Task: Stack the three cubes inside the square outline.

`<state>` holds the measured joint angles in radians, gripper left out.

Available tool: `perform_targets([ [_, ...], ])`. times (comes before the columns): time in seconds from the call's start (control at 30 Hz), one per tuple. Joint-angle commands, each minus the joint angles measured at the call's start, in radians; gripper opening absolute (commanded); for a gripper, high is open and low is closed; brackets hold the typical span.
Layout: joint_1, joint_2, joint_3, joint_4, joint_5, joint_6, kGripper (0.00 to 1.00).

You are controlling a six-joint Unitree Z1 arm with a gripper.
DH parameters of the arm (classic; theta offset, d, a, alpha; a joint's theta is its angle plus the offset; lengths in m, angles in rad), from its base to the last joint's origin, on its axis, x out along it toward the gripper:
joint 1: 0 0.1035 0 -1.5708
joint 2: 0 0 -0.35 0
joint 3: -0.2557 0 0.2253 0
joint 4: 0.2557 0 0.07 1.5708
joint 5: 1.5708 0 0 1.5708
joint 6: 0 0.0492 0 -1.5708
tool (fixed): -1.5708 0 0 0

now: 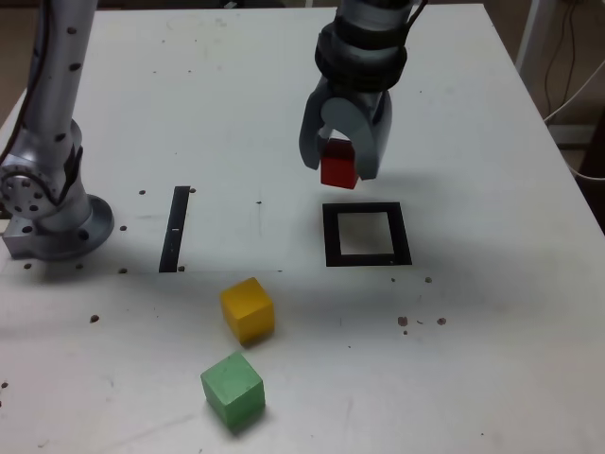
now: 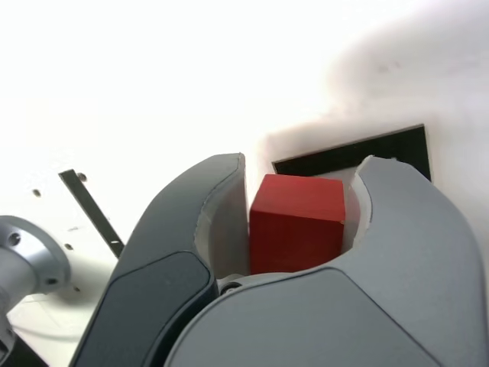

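Observation:
My gripper (image 1: pixel 340 163) hangs above the white table, shut on the red cube (image 1: pixel 338 168), just behind the square outline (image 1: pixel 367 235) as the exterior view shows it. Up close in the wrist view, the red cube (image 2: pixel 298 222) sits clamped between the two grey fingers, my gripper (image 2: pixel 300 177) pointing toward part of the square outline (image 2: pixel 359 153). The yellow cube (image 1: pixel 248 309) lies on the table nearer the camera, toward the exterior view's left of the outline. The green cube (image 1: pixel 233 389) rests just in front of the yellow one.
A narrow black strip (image 1: pixel 176 229) lies on the table (image 1: pixel 492 359) at the exterior view's left of the outline. The arm's base (image 1: pixel 47 203) stands at the far left edge. Cables hang beyond the table's right edge.

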<state>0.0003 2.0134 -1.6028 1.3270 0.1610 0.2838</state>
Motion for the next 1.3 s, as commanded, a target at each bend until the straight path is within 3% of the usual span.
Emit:
perform_targets([
  [0.0, -0.009, 0.001, -0.015, 0.015, -0.009, -0.041, 0.46],
  [0.33, -0.035, 0.032, -0.034, 0.017, -0.069, -0.225, 0.46],
  [1.27, -0.088, 0.096, 0.007, -0.069, -0.089, -0.298, 0.46],
])
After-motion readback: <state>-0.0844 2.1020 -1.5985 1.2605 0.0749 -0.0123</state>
